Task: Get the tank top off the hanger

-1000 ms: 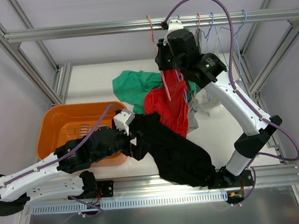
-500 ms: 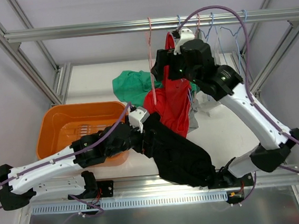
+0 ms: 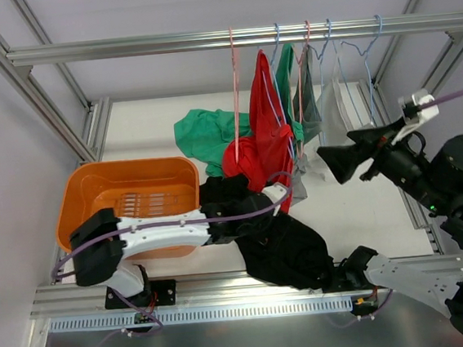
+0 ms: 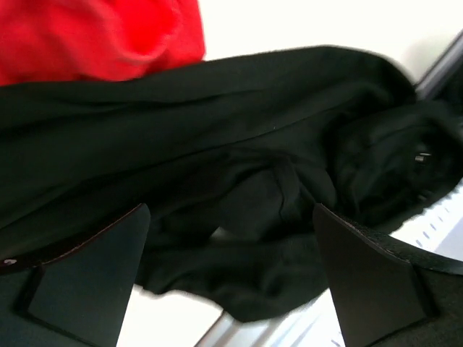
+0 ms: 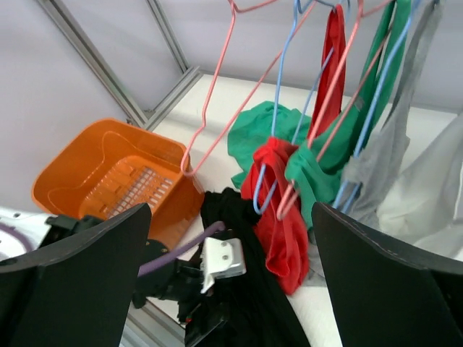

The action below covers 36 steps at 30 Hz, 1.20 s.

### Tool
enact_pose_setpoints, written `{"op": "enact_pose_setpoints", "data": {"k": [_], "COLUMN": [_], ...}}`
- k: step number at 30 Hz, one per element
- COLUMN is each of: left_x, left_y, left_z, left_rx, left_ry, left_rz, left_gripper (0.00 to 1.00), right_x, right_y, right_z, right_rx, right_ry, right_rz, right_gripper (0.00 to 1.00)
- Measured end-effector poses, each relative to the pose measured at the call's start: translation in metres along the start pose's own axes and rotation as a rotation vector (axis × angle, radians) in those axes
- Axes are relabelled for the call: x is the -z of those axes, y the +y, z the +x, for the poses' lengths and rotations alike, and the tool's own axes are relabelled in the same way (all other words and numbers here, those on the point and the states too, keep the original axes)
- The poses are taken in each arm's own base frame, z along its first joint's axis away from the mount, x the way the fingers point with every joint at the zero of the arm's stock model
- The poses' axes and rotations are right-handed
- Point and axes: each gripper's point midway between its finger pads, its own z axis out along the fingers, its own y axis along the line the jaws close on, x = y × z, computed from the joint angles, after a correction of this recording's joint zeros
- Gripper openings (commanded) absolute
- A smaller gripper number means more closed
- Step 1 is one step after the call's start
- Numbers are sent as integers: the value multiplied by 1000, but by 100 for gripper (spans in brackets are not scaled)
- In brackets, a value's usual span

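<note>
A red tank top (image 3: 270, 145) (image 5: 282, 217) hangs bunched on a blue hanger (image 5: 269, 189) from the rail (image 3: 161, 42). Beside it hang a green top (image 3: 292, 77) (image 5: 318, 173) and a grey one (image 3: 311, 100) (image 5: 391, 152). A pink hanger (image 3: 235, 99) (image 5: 210, 101) hangs bare to their left. A black garment (image 3: 292, 250) (image 4: 253, 144) (image 5: 246, 303) lies heaped at the table's near edge. My left gripper (image 3: 287, 213) (image 4: 230, 213) hovers open just over it, with nothing between its fingers. My right gripper (image 3: 341, 156) (image 5: 231, 210) stands open and holds nothing, in front of the right-hand hangers.
An orange basket (image 3: 124, 166) (image 5: 79, 166) stands at the left. A green garment (image 3: 207, 131) (image 5: 253, 134) lies on the table behind the hangers. Frame posts rise on both sides, and a metal rail runs along the near edge.
My right gripper opened, let go at the hangers and drew back to the right. The left arm reached right, over the black garment.
</note>
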Motion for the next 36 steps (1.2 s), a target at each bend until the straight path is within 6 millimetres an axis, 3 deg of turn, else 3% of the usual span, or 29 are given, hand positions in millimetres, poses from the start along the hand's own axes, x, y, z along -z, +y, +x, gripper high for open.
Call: {"op": "enact_pose_setpoints", "data": {"k": [8, 9, 10, 13, 14, 18, 21, 23, 28, 30, 32, 36], "left_x": [-70, -74, -77, -82, -83, -77, -52, -27, 55, 75, 89, 114], "left_y": [-9, -10, -15, -15, -13, -13, -8, -10, -21, -18, -13, 6], "left_z": [54, 52, 48, 47, 47, 50, 55, 47, -24, -47, -60, -65], "left_rx": [-58, -67, -66, -61, -56, -52, -80, -102, -57, -38, -27, -27], "left_ry": [160, 149, 136, 110, 104, 96, 101, 63, -182, -253, -293, -321], "left_rz": [-73, -90, -86, -126, -141, -166, -218, -234, -194, -203, -223, -288], "left_gripper": [99, 96, 69, 8, 0, 0, 0, 0, 0, 0, 0, 0], "right_x": [34, 38, 41, 54, 58, 67, 69, 69, 68, 67, 66, 66], "right_y": [-11, -10, -10, -7, -6, -5, -6, -7, -7, -7, -7, -7], "right_z": [46, 47, 48, 45, 45, 44, 46, 47, 49, 50, 50, 49], "right_rx": [32, 34, 33, 31, 30, 31, 38, 43, 50, 53, 54, 57], "right_ry": [83, 82, 79, 53, 44, 24, 23, 25, 30, 31, 32, 26], "right_rz": [-24, -33, -41, -72, -80, -102, -103, -101, -100, -100, -99, -101], "right_gripper": [99, 99, 100, 99, 100, 100, 99, 100, 99, 100, 99, 99]}}
